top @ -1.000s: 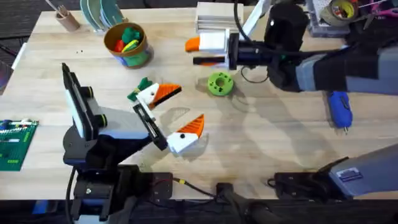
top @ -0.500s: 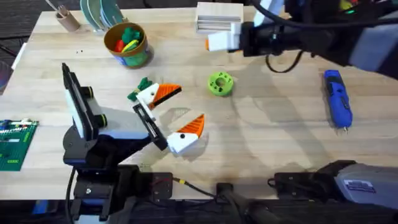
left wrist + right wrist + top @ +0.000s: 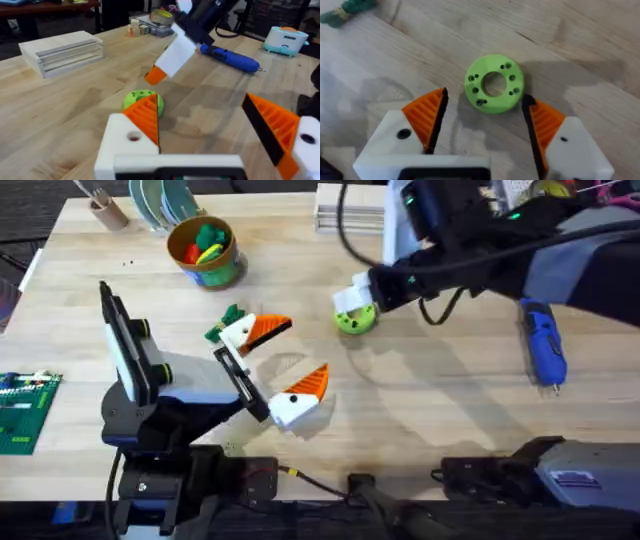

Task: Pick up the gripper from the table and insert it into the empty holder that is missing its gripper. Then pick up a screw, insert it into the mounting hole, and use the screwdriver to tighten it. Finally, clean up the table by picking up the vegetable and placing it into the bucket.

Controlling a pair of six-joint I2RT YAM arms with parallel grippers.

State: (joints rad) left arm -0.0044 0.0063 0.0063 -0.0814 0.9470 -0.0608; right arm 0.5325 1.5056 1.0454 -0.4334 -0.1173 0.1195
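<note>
Fingers spread wide and empty, the right hand (image 3: 482,137) hovers over the green disc (image 3: 494,90), while the vegetable (image 3: 226,320) lies beside the open, empty left hand (image 3: 275,365), well short of the bucket (image 3: 204,250).

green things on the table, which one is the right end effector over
The round bright-green disc, between the right end effector's open fingers; the leafy vegetable lies farther left.

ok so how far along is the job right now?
Nothing looks finished. In hand: the right gripper, open and holding nothing, hovers over the green disc; the left gripper is open too. Left to do: the screwdriver lies on the table, and the vegetable lies by the left gripper, not in the bucket. Insertion and screw steps: cannot tell.
</note>
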